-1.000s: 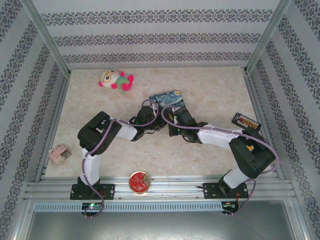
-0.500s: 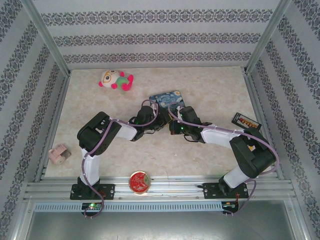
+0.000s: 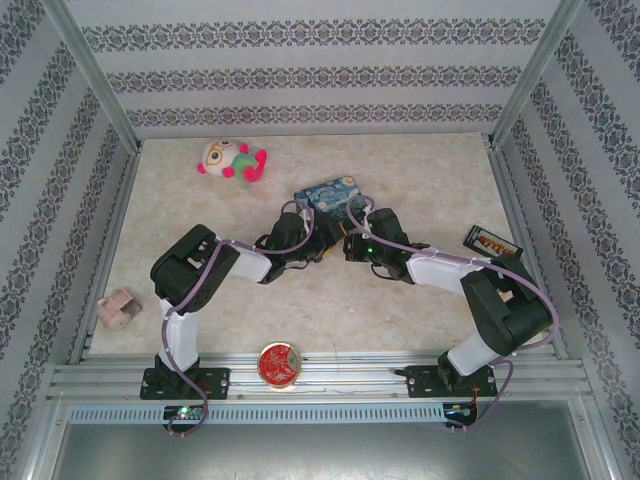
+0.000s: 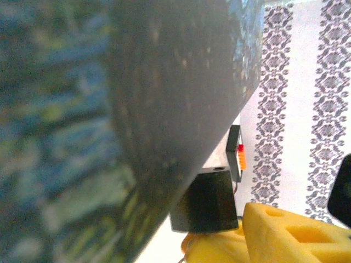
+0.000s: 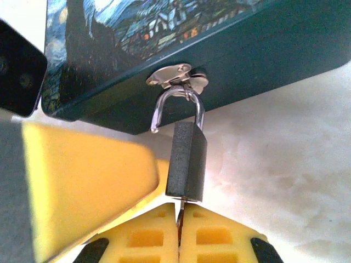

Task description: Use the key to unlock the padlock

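Note:
The small dark grey padlock hangs from the hasp of the blue painted tin. One end of its silvery shackle is out of the body. My right gripper is shut on the thin key, whose blade is in the bottom of the padlock. One yellow finger of my left gripper stands just left of the padlock, and the padlock's right side is bare, so that gripper is open. In the left wrist view the padlock sits beside the blurred tin.
A plush toy lies at the back left. A pink block is at the left edge, a round red tin at the near edge and a dark flat pack at the right. Patterned walls enclose the table.
My left gripper's jaws have parted and come off the padlock. The right wrist has moved in toward the tin, which has shifted slightly left.

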{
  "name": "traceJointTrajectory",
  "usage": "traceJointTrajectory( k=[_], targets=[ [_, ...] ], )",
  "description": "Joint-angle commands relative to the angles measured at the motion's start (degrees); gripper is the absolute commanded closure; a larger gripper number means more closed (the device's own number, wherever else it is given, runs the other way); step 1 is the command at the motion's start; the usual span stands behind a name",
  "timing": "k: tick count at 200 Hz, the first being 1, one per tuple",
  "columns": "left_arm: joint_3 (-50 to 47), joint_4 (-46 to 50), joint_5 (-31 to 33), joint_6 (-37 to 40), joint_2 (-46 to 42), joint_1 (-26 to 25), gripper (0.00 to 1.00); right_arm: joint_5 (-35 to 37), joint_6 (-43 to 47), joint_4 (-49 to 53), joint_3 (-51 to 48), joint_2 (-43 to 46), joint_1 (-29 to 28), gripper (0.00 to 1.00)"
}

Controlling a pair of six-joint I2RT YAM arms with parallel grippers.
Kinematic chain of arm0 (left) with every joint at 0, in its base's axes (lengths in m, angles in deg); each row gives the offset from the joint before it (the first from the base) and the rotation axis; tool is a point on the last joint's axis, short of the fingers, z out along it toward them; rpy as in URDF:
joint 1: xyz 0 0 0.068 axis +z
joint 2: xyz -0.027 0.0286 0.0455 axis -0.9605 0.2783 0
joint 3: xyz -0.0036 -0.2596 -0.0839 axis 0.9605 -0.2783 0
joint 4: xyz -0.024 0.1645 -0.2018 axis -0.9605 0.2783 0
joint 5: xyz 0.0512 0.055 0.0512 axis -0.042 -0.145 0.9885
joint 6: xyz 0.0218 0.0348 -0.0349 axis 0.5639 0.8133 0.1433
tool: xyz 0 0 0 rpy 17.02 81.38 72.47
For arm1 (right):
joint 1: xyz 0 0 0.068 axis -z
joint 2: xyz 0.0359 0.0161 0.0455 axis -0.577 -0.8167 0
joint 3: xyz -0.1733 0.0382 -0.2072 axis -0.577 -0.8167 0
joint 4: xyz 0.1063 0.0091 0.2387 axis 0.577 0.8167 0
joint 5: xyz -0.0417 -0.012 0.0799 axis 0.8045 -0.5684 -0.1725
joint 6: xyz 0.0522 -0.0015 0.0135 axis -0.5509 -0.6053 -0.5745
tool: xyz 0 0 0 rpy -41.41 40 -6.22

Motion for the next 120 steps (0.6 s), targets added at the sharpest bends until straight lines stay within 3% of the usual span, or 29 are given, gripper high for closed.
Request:
traceJointTrajectory(
  k=[1, 35, 120],
  targets=[
    [-1.1, 2.5, 0.2, 1.5, -2.6, 0.9, 0.23, -1.7, -1.2, -5.5, -0.9, -0.7, 1.2, 1.00],
    [-1.7, 5.9, 1.7, 5.0, -6.2, 1.2, 0.00, -3.4, -0.9, -6.0, -1.0, -1.2, 1.9, 0.99],
    [-2.2, 13.9, 5.5, 14.8, -14.8, 2.5, 0.01, -3.6, -1.0, -5.7, -1.3, -3.5, 1.7, 0.85]
  ],
)
